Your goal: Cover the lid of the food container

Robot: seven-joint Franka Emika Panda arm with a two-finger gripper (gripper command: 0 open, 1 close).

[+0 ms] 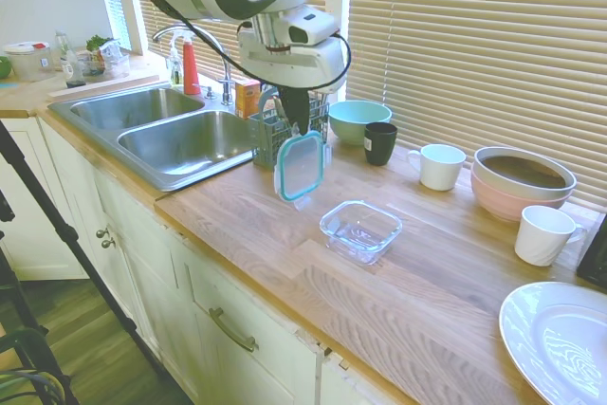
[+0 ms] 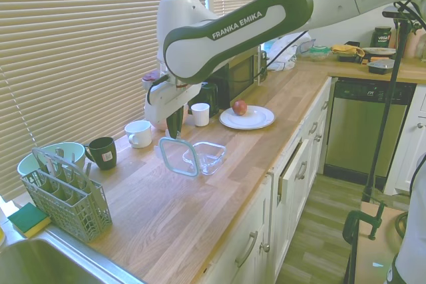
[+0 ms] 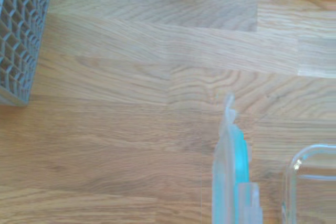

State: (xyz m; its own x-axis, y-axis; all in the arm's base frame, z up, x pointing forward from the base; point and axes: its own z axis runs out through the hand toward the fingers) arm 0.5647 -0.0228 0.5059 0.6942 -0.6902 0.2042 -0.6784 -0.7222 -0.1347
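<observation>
Teal-rimmed lid [image 1: 300,165] pinched upright by its top edge in gripper [image 1: 296,132], hanging clear beside food container [image 1: 360,230].

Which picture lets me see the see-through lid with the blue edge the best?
The first exterior view. There the flat clear plastic lid with its teal rim faces the camera, hanging upright from the gripper. The second exterior view shows it paler and tilted. The wrist view catches only its thin edge.
</observation>
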